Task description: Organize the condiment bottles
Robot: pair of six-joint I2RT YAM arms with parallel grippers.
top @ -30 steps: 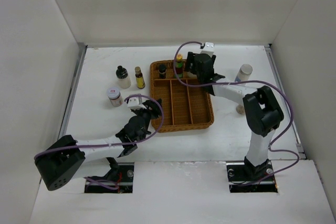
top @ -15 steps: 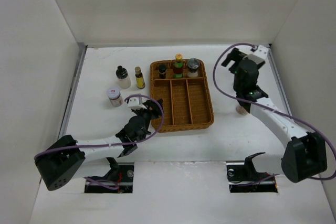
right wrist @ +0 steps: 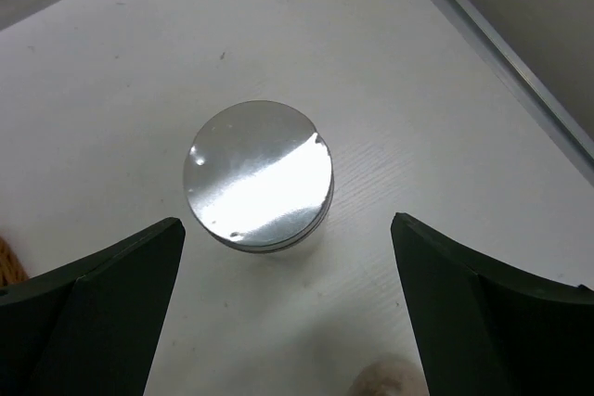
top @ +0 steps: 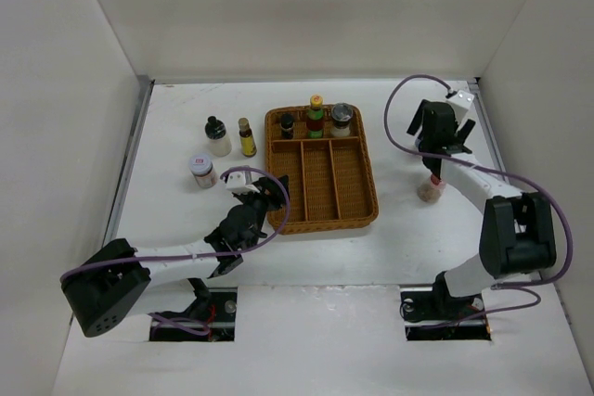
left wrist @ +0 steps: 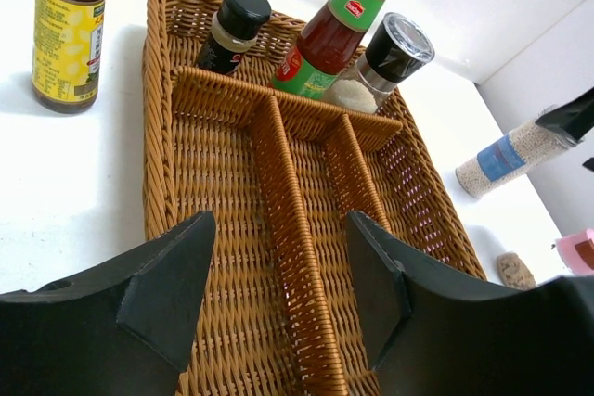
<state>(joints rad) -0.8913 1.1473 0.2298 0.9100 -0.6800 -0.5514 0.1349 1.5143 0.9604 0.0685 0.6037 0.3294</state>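
Left of the wicker tray [top: 325, 224], three bottles [top: 247, 137] stand unsorted on the surface; the left fingers [left wrist: 158, 275] hang spread and empty. Three sorted bottles [top: 316, 116] fill its far compartment. The right fingers [right wrist: 102, 294] gape empty over a silver-capped jar [right wrist: 260, 176], with a pink-capped bottle [top: 431, 187] nearby. Five are left, I judge.

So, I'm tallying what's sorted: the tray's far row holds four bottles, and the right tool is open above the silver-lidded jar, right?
No: the far row of the wicker tray holds three bottles, not four, as the left wrist view shows: a black-capped dark bottle, a yellow-capped sauce bottle and a black-topped shaker. The right tool is open above the silver-lidded jar.
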